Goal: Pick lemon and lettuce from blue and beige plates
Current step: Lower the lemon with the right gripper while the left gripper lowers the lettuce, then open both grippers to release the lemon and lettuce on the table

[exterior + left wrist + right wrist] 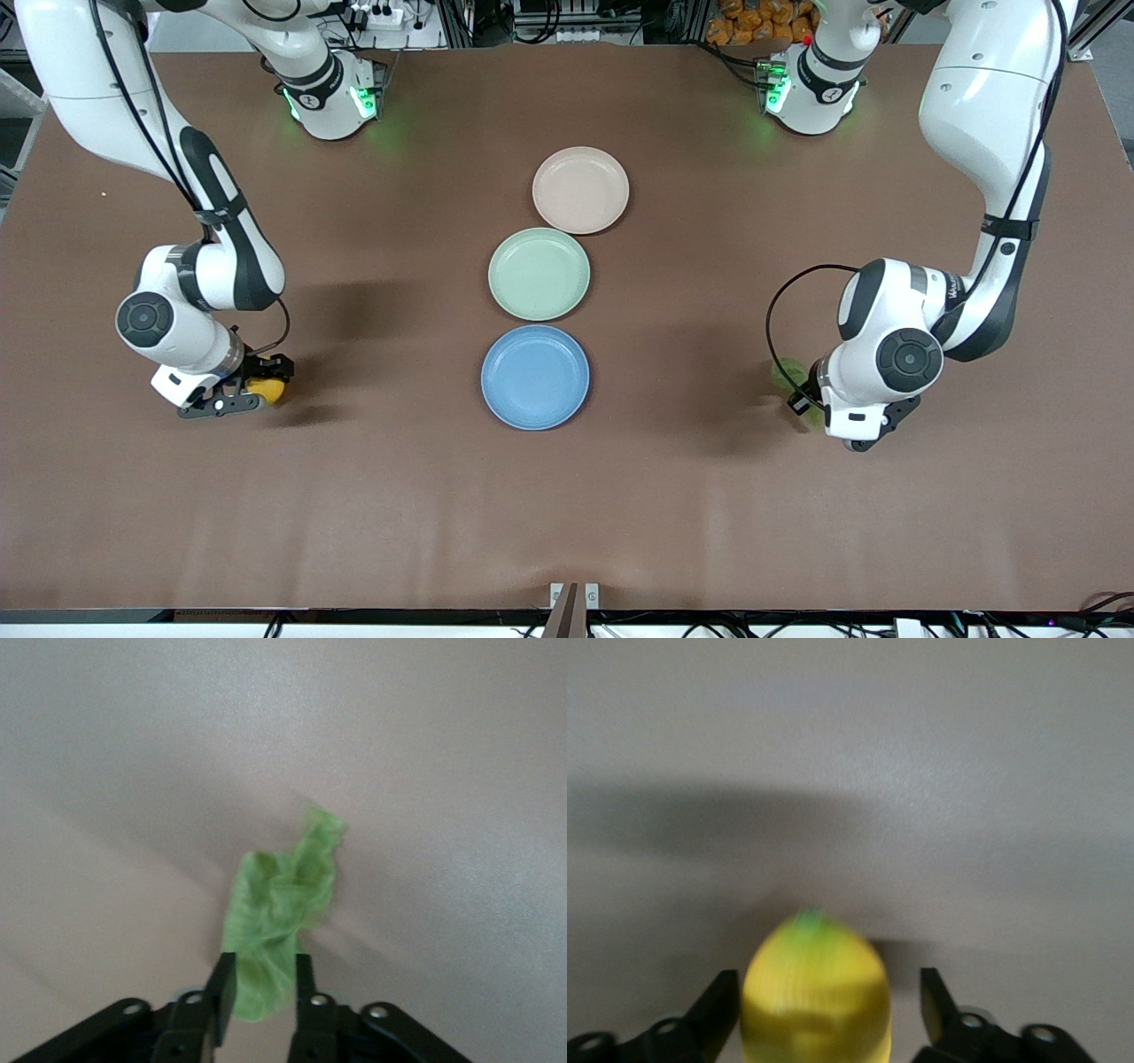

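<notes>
Looking at my feeds, three plates sit in a line down the middle of the brown table (567, 532): the beige plate (580, 190) closest to the robot bases, a pale green plate (539, 273) just beside it, and the blue plate (535, 377) nearest the front camera, all three bare. Using the blue plate as my marker: the lemon (267, 390) is well off toward the right arm's end of the table, roughly level with it, and the lettuce (787, 377) is well off toward the left arm's end. So that's one lemon, one lettuce piece, three plates, two arms. From the front I only catch a yellow sliver of lemon at the right gripper (252, 392) and a green smudge mostly hidden by the left arm's wrist, with the left gripper (262, 988) itself blocked from that angle. The wrist cams fill in the rest: the right one shows the fingers (719, 1005) spread wide with gaps on both sides of the lemon, so it's let go. The left one shows the crumpled leaf between narrowly parted fingers (221, 988); I can't tell if they're pinching it or loose.
</notes>
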{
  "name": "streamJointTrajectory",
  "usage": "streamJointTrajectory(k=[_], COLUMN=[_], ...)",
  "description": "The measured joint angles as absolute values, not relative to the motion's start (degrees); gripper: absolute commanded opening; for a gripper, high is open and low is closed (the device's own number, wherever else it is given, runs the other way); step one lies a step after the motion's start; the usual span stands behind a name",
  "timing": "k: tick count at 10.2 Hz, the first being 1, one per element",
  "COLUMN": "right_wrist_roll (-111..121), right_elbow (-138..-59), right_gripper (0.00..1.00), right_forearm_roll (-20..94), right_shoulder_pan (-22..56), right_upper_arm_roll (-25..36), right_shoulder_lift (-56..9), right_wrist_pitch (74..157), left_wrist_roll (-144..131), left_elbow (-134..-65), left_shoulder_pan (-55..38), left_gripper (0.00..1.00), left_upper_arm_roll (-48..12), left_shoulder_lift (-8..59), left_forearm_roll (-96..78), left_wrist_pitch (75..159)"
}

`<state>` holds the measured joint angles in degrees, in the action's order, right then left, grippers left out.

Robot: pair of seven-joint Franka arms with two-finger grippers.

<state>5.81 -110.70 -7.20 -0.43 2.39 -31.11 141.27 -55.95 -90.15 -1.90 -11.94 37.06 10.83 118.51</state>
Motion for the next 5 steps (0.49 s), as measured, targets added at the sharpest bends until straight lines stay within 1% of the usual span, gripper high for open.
streamJointTrajectory(k=[2, 5], right_wrist_roll=[5.8, 5.8], right_elbow=[-105.8, -95.5], right_gripper=[1.0, 1.0], right_forearm_roll=[-7.1, -5.4], right_shoulder_pan=[-0.3, -0.2], right_upper_arm_roll=[2.2, 1.9], right_shoulder_lift=[-28.8, -22.9], right_wrist_pitch=[130.1, 108.8], left_wrist_roll=[-55.2, -52.5], left_elbow=[-90.2, -90.4], left_shoulder_pan=[-1.7, 0.0], left_gripper=[1.0, 1.0], left_upper_arm_roll=[-12.0, -12.5], left_shoulder_lift=[37.1, 37.0], left_forearm_roll=[10.9, 10.9], left_wrist_pitch=[118.5, 118.5])
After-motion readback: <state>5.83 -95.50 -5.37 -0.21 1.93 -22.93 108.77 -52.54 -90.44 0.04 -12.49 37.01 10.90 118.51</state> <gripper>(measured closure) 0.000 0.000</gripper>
